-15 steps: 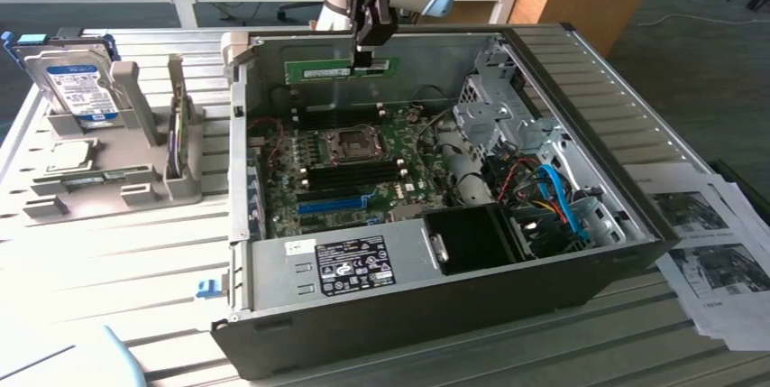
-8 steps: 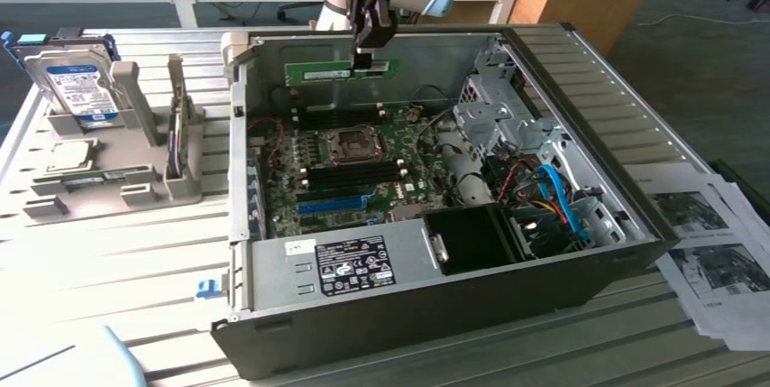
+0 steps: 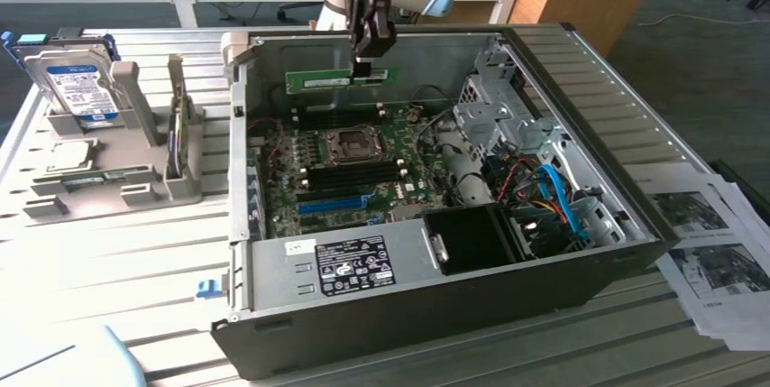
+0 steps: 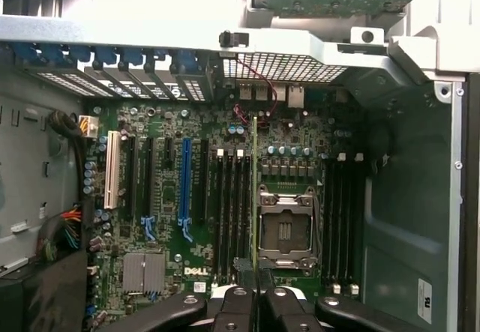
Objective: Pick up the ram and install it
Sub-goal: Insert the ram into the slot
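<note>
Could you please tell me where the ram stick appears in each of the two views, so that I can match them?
Exterior view: the ram hangs broadside in the gripper, above the open case, near its wall farthest from the camera.
Wrist view: the ram is seen edge-on, a thin green strip reaching out from the gripper over the motherboard.
Shared landmark: the CPU socket.

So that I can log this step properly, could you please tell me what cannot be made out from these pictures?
1. Exterior view: part of the ram is hidden behind the gripper shut on it.
2. Wrist view: the ram shows edge-on, so its chips are hidden; which memory slot lies under it is unclear.
3. Exterior view: the hard drive label text is too small; the papers are cut off by the right edge.
</note>
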Controlling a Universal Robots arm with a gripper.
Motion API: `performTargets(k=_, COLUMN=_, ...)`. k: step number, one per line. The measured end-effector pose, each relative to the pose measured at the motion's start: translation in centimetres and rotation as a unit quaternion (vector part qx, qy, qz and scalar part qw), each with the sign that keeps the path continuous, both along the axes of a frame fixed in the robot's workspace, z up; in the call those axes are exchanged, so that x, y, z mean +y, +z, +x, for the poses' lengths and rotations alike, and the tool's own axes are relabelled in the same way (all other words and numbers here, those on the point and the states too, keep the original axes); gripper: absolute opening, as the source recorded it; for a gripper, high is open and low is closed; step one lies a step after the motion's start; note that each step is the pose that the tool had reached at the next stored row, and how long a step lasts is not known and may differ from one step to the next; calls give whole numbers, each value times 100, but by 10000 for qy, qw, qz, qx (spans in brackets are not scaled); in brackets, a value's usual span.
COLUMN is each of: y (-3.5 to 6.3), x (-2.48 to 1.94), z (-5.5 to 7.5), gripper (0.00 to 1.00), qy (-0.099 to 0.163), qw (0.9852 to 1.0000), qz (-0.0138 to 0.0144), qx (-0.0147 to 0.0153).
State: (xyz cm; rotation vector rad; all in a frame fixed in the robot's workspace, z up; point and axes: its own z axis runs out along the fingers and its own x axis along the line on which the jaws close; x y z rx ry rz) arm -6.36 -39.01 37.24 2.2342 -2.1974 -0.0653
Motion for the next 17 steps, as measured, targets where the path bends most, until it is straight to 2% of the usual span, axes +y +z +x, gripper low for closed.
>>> performTargets(k=17, y=-244, x=0, z=0, gripper=11, qy=0, qw=10000, qz=0, qx=-2)
